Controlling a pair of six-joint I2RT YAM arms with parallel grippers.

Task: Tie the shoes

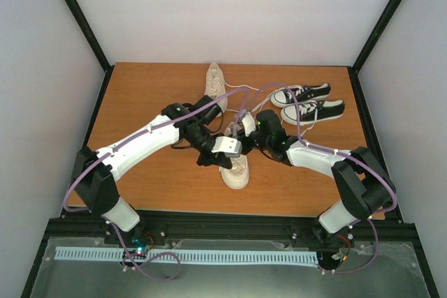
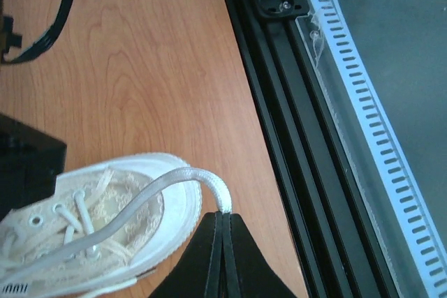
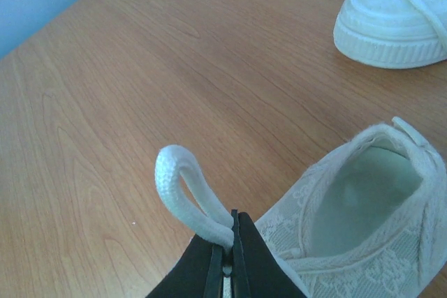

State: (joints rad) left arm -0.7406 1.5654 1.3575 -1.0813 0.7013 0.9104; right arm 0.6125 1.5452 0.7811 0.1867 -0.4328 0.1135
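Note:
Two cream shoes lie on the table: the near shoe (image 1: pixel 235 171) between both arms and the far shoe (image 1: pixel 215 85) behind them. My left gripper (image 1: pixel 214 158) (image 2: pixel 223 213) is shut on a white lace (image 2: pixel 174 181) that arches over the near shoe's toe (image 2: pixel 105 221). My right gripper (image 1: pixel 236 132) (image 3: pixel 231 234) is shut on a folded loop of white lace (image 3: pixel 183 190) beside the near shoe's heel opening (image 3: pixel 363 200). The far shoe's toe (image 3: pixel 391 22) shows at the top right of the right wrist view.
A pair of small black sneakers (image 1: pixel 307 101) sits at the back right, with lace from the far shoe trailing toward it. The black frame rail (image 2: pixel 293 137) and slotted white strip (image 2: pixel 370 116) run along the table's near edge.

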